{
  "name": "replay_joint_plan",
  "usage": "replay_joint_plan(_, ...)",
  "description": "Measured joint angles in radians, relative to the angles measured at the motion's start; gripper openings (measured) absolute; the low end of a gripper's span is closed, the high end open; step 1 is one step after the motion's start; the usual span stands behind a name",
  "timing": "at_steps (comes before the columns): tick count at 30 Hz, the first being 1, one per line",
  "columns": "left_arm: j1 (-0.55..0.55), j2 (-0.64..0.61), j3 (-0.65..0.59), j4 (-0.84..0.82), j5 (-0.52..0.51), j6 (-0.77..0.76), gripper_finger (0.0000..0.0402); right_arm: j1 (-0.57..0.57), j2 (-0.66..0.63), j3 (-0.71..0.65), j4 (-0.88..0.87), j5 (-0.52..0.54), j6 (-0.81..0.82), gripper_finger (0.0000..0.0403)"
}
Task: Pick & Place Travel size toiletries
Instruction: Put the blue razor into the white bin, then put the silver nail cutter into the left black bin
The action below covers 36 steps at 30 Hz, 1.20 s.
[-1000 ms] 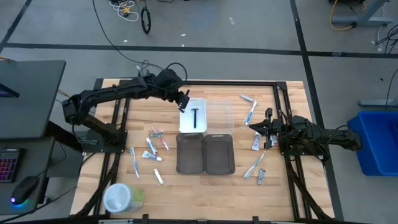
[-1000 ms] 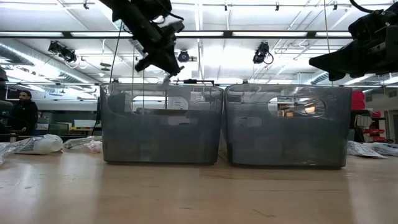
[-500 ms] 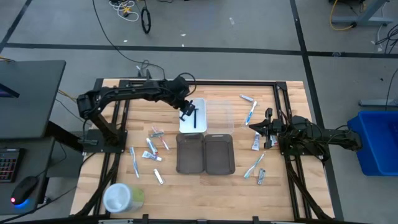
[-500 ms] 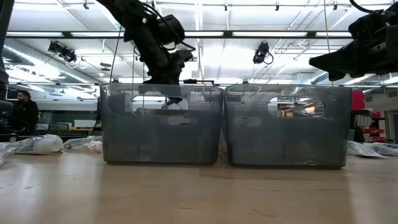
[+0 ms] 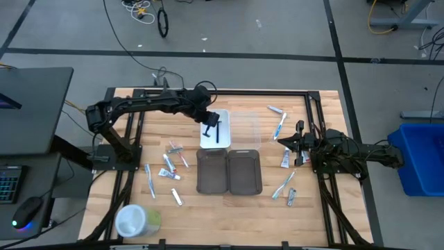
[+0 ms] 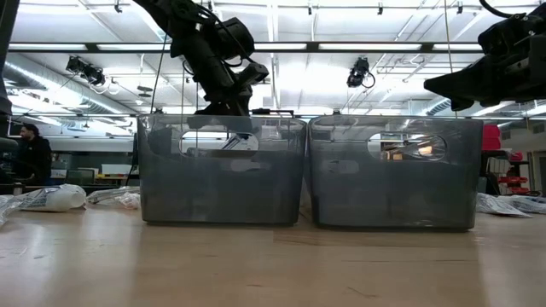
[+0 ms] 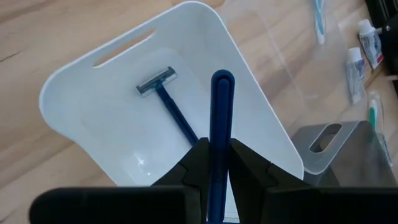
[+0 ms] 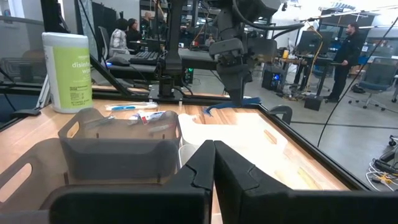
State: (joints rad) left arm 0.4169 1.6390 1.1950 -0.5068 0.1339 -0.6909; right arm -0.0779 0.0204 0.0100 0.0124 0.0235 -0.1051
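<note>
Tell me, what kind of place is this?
Probably a robot lab or workshop. A wooden table has two robot arms, with the left gripper holding a blue stick over a white tray; desks and people fill the room behind.

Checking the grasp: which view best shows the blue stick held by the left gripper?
Left wrist view: the blue stick sits clamped in the left gripper over the white tray. High view shows it tiny; low view hides it.

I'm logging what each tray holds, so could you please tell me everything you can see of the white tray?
The white tray looks like smooth plastic, rectangular with rounded corners and a slot handle in its end wall. It sits flat on the table, beside a clear tray. One razor lies inside; the left gripper holds a second razor above it.
</note>
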Motion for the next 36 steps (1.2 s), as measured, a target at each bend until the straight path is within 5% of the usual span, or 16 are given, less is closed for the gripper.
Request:
replay_joint_plan(10, 0.000, 0.000, 0.000, 0.001, 0.017, -0.008, 0.0067, 0.000, 0.000, 0.000, 0.000, 0.000, 0.000, 0.0013)
replay_joint_plan(25, 0.001, 0.000, 0.000, 0.001, 0.015, -0.010, 0.0150, 0.000, 0.000, 0.000, 0.000, 0.000, 0.000, 0.0013)
replay_joint_plan(36, -0.001, -0.008, 0.000, -0.001, -0.021, 0.023, 0.0150, 0.000, 0.000, 0.000, 0.000, 0.000, 0.000, 0.0013)
